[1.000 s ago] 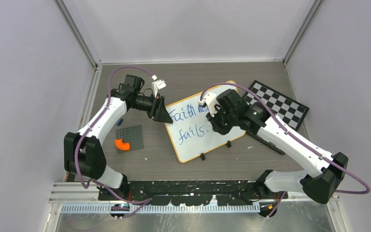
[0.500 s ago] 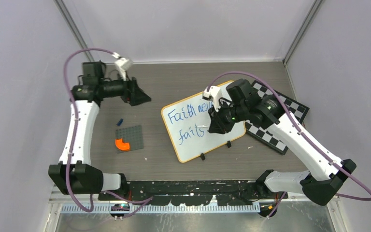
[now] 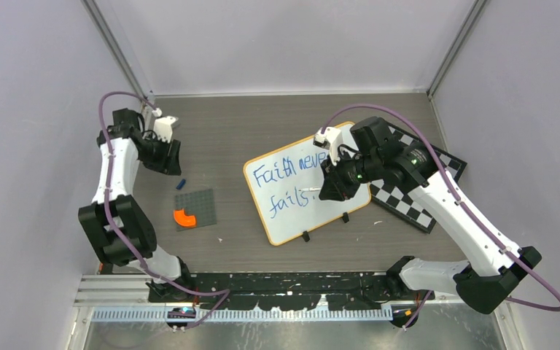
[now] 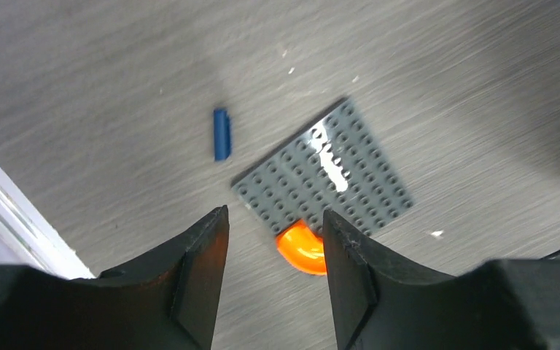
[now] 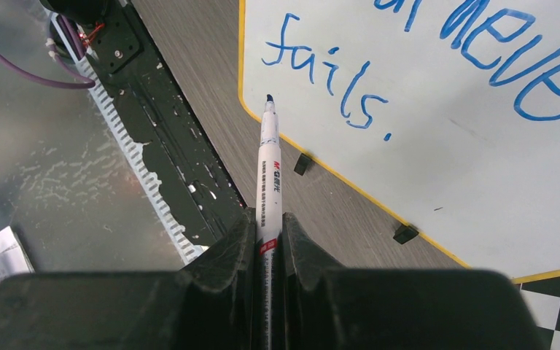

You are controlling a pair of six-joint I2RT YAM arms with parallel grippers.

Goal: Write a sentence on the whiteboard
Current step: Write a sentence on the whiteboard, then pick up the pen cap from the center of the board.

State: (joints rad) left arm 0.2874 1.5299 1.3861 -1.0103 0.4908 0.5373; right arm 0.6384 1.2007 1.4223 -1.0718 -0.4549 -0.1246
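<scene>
**Whiteboard with blue lettering; marker gripped in the right claw**

The whiteboard (image 3: 292, 219) (image 5: 481, 146) is propped up at a slant and turned askew, just right of the middle of the surface (image 3: 262, 117). It bears "Faith never fails." in blue. Its far-right corner is next to a checkered board (image 3: 423, 175) near the right edge. The right claw (image 3: 333, 186) (image 5: 266, 219) is closed on a white marker (image 5: 270, 157), with the tip uncapped and pointing at the board beside "fails."; whether the tip touches the board cannot be told. The left claw (image 3: 169, 157) (image 4: 273, 219) hangs near the far-left corner with its jaws apart and nothing between them. Below it are a grey studded plate (image 3: 195, 207) (image 4: 324, 171), an orange curved piece (image 3: 184, 217) (image 4: 302, 248) at the plate's near edge, and a small blue piece (image 3: 181, 183) (image 4: 222, 134) just beside the plate.
</scene>
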